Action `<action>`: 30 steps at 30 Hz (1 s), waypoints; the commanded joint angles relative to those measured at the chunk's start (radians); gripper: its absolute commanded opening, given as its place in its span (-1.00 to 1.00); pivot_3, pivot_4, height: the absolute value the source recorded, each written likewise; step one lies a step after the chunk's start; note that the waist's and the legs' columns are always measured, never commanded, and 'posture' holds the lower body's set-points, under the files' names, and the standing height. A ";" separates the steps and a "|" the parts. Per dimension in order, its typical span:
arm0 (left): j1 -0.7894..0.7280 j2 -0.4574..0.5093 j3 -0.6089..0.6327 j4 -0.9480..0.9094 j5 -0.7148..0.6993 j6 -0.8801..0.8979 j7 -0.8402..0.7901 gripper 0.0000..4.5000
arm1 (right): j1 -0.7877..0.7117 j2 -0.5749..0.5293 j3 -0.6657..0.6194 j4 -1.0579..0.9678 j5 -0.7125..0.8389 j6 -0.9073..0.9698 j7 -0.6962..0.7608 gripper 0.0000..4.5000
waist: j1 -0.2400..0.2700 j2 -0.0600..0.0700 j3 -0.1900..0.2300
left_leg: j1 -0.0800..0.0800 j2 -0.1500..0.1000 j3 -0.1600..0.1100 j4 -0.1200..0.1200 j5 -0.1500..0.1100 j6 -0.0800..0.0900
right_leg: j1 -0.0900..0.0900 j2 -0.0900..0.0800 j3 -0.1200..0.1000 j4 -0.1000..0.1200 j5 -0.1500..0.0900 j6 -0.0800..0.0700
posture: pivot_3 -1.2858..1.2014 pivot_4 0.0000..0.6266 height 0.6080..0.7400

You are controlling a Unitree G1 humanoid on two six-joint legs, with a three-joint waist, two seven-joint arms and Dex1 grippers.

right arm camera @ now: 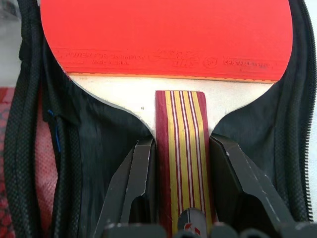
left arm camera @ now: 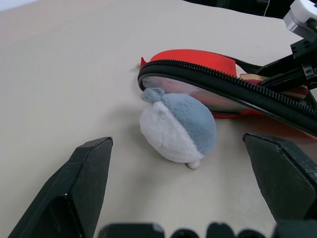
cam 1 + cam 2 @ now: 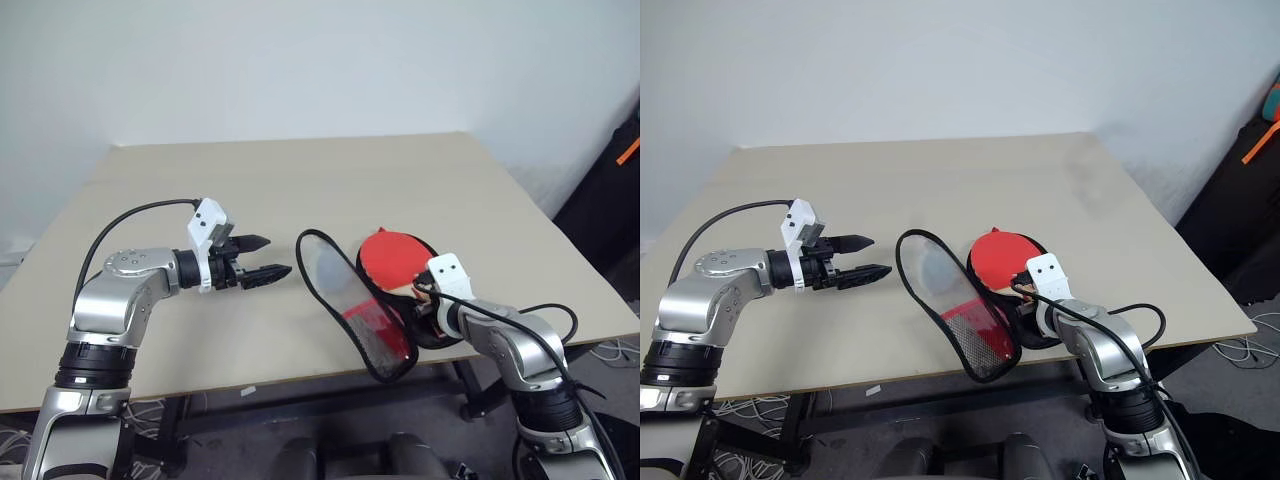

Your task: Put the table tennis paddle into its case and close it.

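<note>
The table tennis paddle (image 3: 392, 257) lies red face up in the black half of its case (image 1: 94, 129), near the table's front right. The case stands unzipped, its see-through flap (image 3: 350, 300) with a red logo raised on edge to the left of the paddle. My right gripper (image 1: 181, 141) is shut on the paddle's striped wooden handle (image 1: 184, 148), one finger against each side. To the left of the flap, my left gripper (image 3: 257, 259) hovers open above the table, pointing at the case, nothing between its fingers.
A small grey and white plush blob (image 2: 178, 126) rests on the beige table (image 3: 200, 190), right against the flap's zip edge (image 2: 223, 82), between the left gripper and the case. Dark gear stands on the floor beyond the table's right edge (image 3: 610, 230).
</note>
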 commanded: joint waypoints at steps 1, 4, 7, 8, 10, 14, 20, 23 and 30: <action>-0.022 -0.001 0.022 -0.034 -0.011 -0.001 0.006 1.00 | 0.009 -0.014 -0.020 -0.059 -0.005 0.009 -0.001 -0.48 | -0.001 0.000 0.000 | 0.000 0.000 0.000 0.000 0.000 0.000 | 0.000 0.000 0.000 0.000 0.000 0.000 | 0.03 -1.00 1.00; -0.023 -0.003 0.021 -0.037 -0.013 0.003 0.008 1.00 | 0.022 -0.015 -0.023 -0.069 -0.006 0.013 -0.001 -0.48 | 0.000 0.000 0.000 | 0.000 0.000 0.000 0.000 0.000 0.000 | 0.000 0.000 0.000 0.000 0.000 0.000 | 0.03 -1.00 1.00; -0.024 -0.003 0.020 -0.038 -0.014 0.005 0.006 1.00 | 0.034 -0.024 -0.021 -0.070 -0.009 0.010 0.001 -0.48 | 0.000 0.000 0.000 | 0.000 0.000 0.000 0.000 0.000 0.000 | 0.000 0.000 0.000 0.000 0.000 0.000 | 0.03 -1.00 1.00; -0.026 -0.002 0.020 -0.036 -0.013 0.005 0.005 1.00 | 0.033 -0.026 -0.020 -0.065 -0.010 0.007 0.002 -0.48 | 0.000 0.000 0.000 | 0.000 0.000 0.000 0.000 0.000 0.000 | 0.000 0.000 0.000 0.000 0.000 0.000 | 0.03 -1.00 1.00; -0.027 -0.001 0.019 -0.034 -0.012 0.003 0.003 1.00 | 0.028 -0.025 -0.019 -0.055 -0.013 0.000 0.002 -0.48 | 0.000 0.000 0.000 | 0.000 0.000 0.000 0.000 0.000 0.000 | 0.000 0.000 0.000 0.000 0.000 0.000 | 0.03 -1.00 1.00; -0.029 -0.002 0.018 -0.020 -0.008 -0.009 -0.003 1.00 | 0.003 -0.013 -0.020 -0.027 -0.018 -0.012 -0.003 -0.48 | 0.000 0.000 0.000 | 0.000 0.000 0.000 0.000 0.000 0.000 | 0.000 0.000 0.000 0.000 0.000 0.000 | 0.03 -1.00 1.00; -0.017 -0.005 0.018 0.001 0.001 -0.043 -0.015 1.00 | -0.016 -0.018 -0.011 -0.027 -0.023 -0.005 0.001 0.25 | 0.000 0.000 0.000 | 0.000 0.000 0.000 0.000 0.000 0.000 | 0.000 0.000 0.000 0.000 0.000 0.000 | 0.03 -1.00 1.00; -0.016 -0.009 0.020 0.001 0.002 -0.046 -0.010 1.00 | -0.034 -0.046 -0.048 -0.062 0.005 0.004 0.044 0.71 | 0.000 0.000 0.000 | 0.000 0.000 0.000 0.000 0.000 0.000 | 0.000 0.000 0.000 0.000 0.000 0.000 | 0.03 -1.00 1.00; 0.003 -0.011 0.027 -0.007 0.004 -0.052 0.002 1.00 | -0.194 -0.222 -0.245 -0.185 0.205 0.064 0.296 0.99 | 0.000 0.000 0.000 | 0.000 0.000 0.000 0.000 0.000 0.000 | 0.000 0.000 0.000 0.000 0.000 0.000 | 0.03 -1.00 1.00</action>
